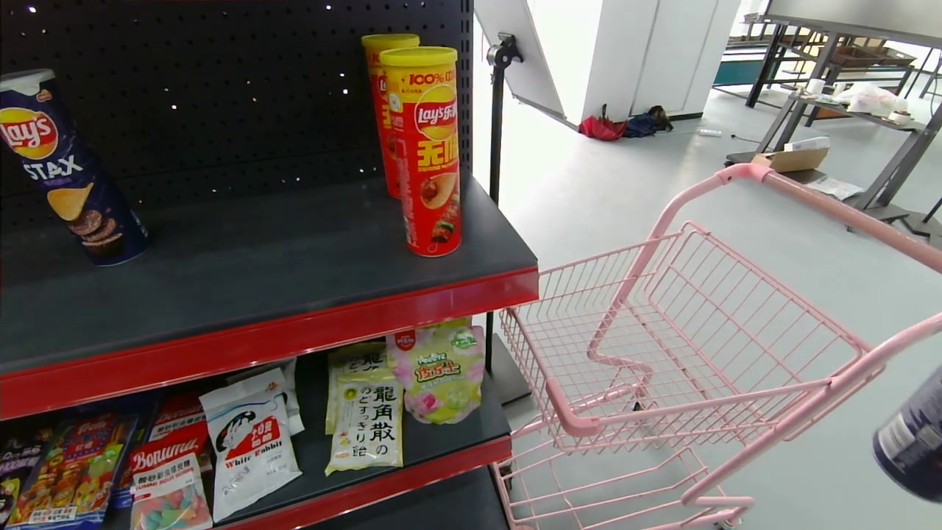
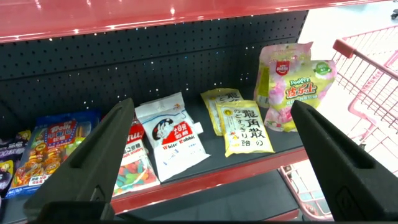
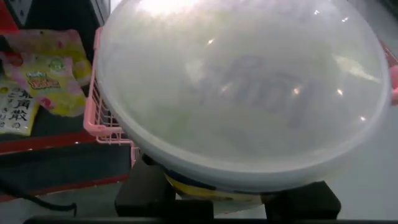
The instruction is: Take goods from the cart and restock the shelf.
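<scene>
Your right gripper clamps a dark blue chip can with a translucent plastic lid, just outside the pink wire cart. Your left gripper hangs with its jaws spread wide before the lower shelf's snack pouches. Up top, matte black shelf board stretches between a leaning blue can and two upright red cans by the right edge.

We count one pink cart, two red chip cans and two dark blue ones (a shelved blue can and a second blue can out by the cart). Among the bags we make out two yellow sachets, two pink-green pouches and, seemingly, two overlapping white bags.
</scene>
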You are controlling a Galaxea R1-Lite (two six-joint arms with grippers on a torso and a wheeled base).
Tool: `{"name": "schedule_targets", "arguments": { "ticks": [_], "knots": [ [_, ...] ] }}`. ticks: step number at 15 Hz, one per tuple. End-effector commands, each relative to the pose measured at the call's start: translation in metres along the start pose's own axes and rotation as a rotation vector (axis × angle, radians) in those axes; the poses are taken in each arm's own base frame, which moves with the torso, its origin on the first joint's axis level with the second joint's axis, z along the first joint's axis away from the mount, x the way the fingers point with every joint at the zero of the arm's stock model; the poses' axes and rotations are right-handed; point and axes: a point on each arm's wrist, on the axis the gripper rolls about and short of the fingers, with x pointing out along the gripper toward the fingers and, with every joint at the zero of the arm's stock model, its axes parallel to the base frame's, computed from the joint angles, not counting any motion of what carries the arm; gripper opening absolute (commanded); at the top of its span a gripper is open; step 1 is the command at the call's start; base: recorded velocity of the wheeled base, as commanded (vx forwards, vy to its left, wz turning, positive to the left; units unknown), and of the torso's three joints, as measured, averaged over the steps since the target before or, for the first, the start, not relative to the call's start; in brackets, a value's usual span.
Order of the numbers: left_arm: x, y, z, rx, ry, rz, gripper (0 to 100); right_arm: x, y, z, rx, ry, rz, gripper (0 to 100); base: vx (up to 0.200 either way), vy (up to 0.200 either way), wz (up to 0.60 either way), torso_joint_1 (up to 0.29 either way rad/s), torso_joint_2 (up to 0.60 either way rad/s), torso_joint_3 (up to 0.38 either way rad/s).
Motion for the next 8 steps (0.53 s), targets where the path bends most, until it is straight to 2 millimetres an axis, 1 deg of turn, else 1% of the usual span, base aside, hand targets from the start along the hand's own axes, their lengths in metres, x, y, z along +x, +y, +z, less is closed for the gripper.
{"name": "schedule_targets", "arguments": {
  "ticks": [1, 3, 5, 6, 8],
  "knots": [
    [0.0, 0.0, 0.0, 0.0, 0.0, 0.002, 100, -0.053, -0.003, -0.047, 0.006, -0.051, -0.066, 0, 0.0, 0.0, 0.0, 0.0, 0.0, 0.0],
    [0.0, 0.0, 0.0, 0.0, 0.0, 0.001, 100, -0.063, -0.003, -0.058, 0.004, -0.033, -0.064, 0, 0.0, 0.0, 0.0, 0.0, 0.0, 0.0],
    [0.0, 0.0, 0.0, 0.0, 0.0, 0.001, 100, -0.066, -0.002, -0.067, 0.003, -0.028, -0.063, 0, 0.0, 0.0, 0.0, 0.021, -0.07, -0.045],
    [0.0, 0.0, 0.0, 0.0, 0.0, 0.002, 100, -0.066, -0.001, -0.07, 0.002, -0.023, -0.064, 0, 0.0, 0.0, 0.0, 0.11, -0.32, -0.203],
    [0.0, 0.0, 0.0, 0.0, 0.0, 0.002, 100, -0.065, -0.001, -0.073, 0.0, -0.021, -0.062, 0, 0.0, 0.0, 0.0, 0.166, -0.46, -0.298]
  ]
}}
